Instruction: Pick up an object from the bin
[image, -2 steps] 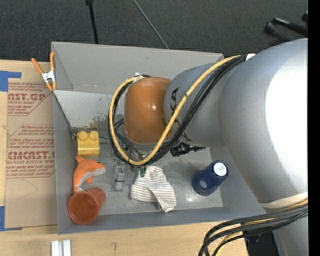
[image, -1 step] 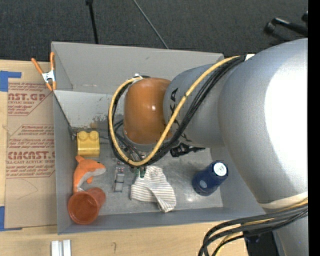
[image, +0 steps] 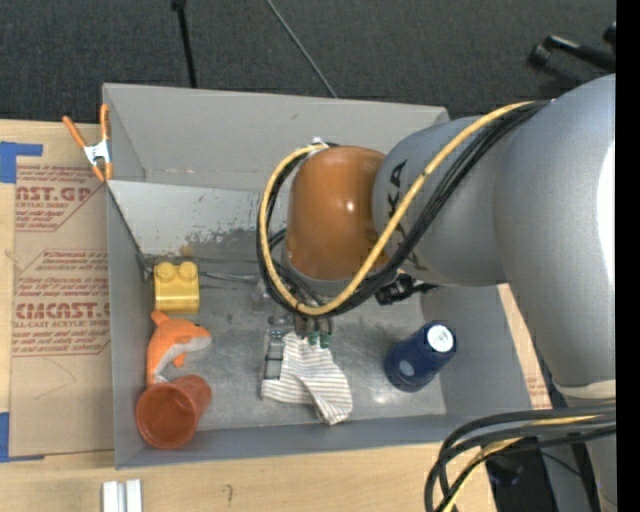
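The robot arm's pincer (image: 296, 342) hangs low over the middle of the grey bin (image: 180, 205), right at the upper edge of a crumpled white cloth with grey stripes (image: 315, 385) lying on the bin floor. Whether the pincer is open or closed cannot be told. A blue bottle (image: 420, 358) lies to the cloth's right. A yellow block (image: 176, 287), an orange toy fish (image: 170, 345) and an orange cup (image: 170, 412) line the left side.

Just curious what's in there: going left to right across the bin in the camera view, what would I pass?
Orange cup → striped cloth → blue bottle. The yellow block and orange toy fish share the cup's left column.
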